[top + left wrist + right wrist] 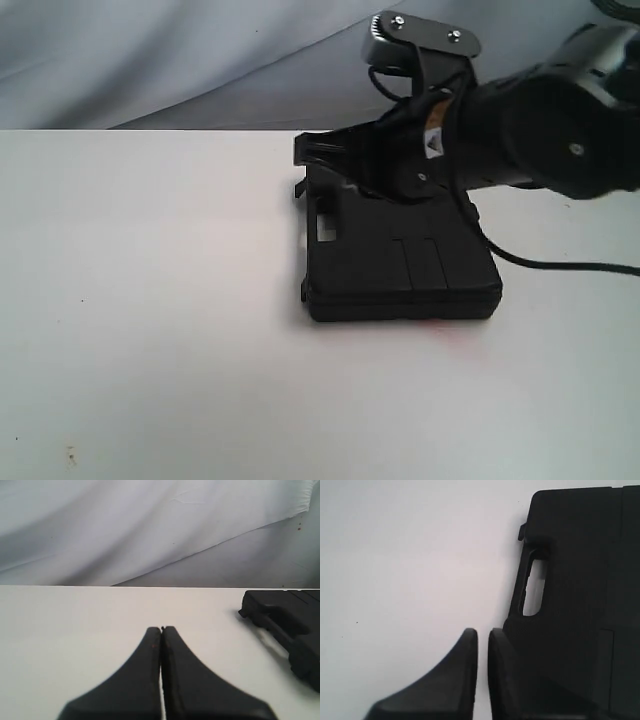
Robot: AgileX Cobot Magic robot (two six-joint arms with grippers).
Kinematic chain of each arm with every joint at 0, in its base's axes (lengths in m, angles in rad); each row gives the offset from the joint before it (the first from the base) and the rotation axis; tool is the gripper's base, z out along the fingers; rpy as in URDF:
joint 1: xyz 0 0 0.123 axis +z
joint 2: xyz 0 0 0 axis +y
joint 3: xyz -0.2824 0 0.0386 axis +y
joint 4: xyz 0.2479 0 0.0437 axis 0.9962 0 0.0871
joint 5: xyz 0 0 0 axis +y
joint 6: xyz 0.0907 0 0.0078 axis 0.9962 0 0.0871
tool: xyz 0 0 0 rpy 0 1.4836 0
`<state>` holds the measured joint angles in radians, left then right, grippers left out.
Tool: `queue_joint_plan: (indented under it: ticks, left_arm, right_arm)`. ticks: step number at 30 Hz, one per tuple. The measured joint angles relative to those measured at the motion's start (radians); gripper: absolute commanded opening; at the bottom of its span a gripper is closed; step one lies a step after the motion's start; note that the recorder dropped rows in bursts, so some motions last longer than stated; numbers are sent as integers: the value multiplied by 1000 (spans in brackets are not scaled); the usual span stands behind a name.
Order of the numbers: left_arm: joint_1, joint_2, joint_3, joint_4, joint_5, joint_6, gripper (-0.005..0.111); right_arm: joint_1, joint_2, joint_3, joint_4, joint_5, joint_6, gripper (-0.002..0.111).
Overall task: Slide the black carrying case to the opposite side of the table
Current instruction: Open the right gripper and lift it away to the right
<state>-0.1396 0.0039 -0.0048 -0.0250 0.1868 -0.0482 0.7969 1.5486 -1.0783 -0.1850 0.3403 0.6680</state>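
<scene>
The flat black case (400,270) lies on the white table (150,300), right of centre, with its cut-out handle (534,587) on the long edge facing left. My right gripper (312,152) reaches in from the right over the case's far part, its tips by the far end of the handle edge. In the right wrist view the right gripper (483,632) has its jaws almost together, a thin strip of table between them and nothing held; one finger is in the air above the case (580,580). My left gripper (161,628) is shut and empty, well above bare table, with the case (290,615) off to its side.
A faint red smear (450,330) marks the table just in front of the case. A black cable (560,265) trails from the right arm across the table. A pale cloth backdrop (200,60) hangs behind the table's far edge.
</scene>
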Motion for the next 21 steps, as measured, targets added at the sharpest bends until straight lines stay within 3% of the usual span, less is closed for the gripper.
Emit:
queue_joint_plan:
  ticks: [9,21]
  left_arm:
    - [0,0,0,0,0,0,0]
    - [0,0,0,0,0,0,0]
  right_arm:
    - [-90,-270,331,26,-172,-41,0]
    - [-287,-612,603,45,-215,-147,0]
